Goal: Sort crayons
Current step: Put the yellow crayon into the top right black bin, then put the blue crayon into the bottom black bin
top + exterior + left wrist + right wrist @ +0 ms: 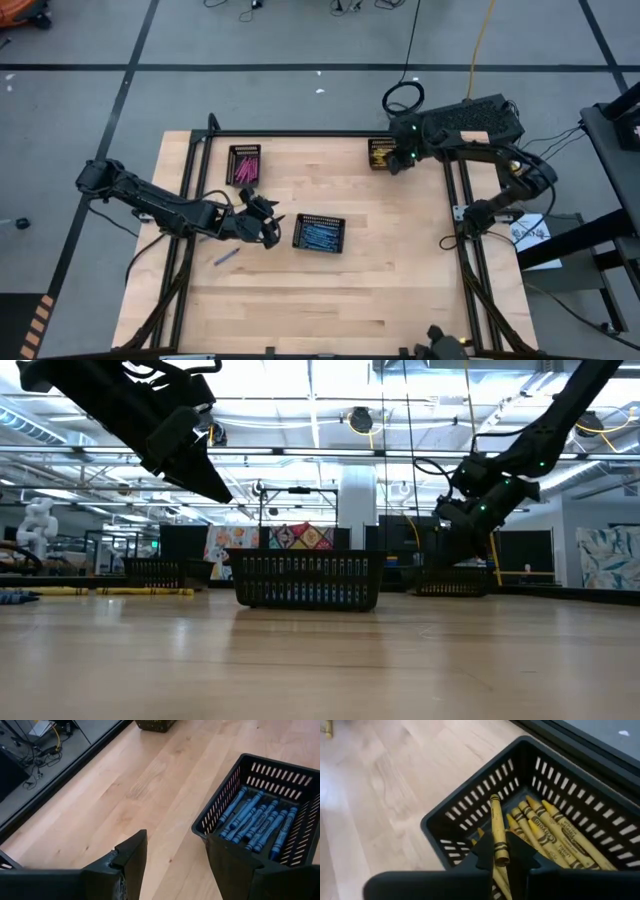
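Three trays: blue crayons (255,820) filled the mid-table tray (320,233); pink (245,163) and yellow (555,832) trays sat along the far edge.
Right gripper (501,854): pinched a yellow crayon (496,827) over the yellow tray (470,815).
Left gripper (175,857): fingers wide, empty, beside the blue tray.
Strays: two blue crayons and some yellow ones lay on the table's left side.

One camera hangs above me and looks straight down on the whole table (330,290). Another sits at tabletop height, facing level across the wood into the room behind. My left wrist camera peers closely past my left gripper (175,857) at the blue tray (260,775), which the two wider views share. My right wrist camera looks down, very near, past my right gripper (501,851) into the yellow tray (470,815).
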Motion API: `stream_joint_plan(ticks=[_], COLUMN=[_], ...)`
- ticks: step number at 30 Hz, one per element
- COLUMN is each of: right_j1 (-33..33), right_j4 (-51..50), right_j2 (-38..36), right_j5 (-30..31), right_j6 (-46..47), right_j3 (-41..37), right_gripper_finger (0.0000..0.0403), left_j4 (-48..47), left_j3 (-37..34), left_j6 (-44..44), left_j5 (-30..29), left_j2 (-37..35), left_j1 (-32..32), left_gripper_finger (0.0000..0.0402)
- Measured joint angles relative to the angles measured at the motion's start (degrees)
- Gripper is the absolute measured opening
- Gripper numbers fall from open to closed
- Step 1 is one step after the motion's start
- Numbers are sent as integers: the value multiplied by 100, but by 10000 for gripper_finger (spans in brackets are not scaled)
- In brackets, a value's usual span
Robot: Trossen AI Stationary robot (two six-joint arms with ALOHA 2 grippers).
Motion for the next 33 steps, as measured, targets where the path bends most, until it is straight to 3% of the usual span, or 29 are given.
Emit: stream_joint_plan(ticks=[6, 14, 22, 26, 33], right_j1=[-1, -1, 41, 160, 190], right_j4=[-487, -1086, -1158, -1373, -1554], right_j2=[87, -433, -1048, -1073, -984], right_j5=[49, 597, 575, 163, 167], right_j6=[-208, -517, -491, -892, -764], right_j3=[379, 630, 630, 630, 630], right_gripper_finger=[78, 175, 187, 187, 191], left_j4=[0, 155, 138, 142, 140], left_j3=[0, 0, 0, 0, 0], left_j6=[5, 30, 80, 139, 144], left_j5=[2, 90, 94, 94, 94], left_j2=[0, 0, 0, 0, 0], left_j1=[0, 2, 2, 2, 0], left_gripper_finger=[206, 206, 206, 206, 206])
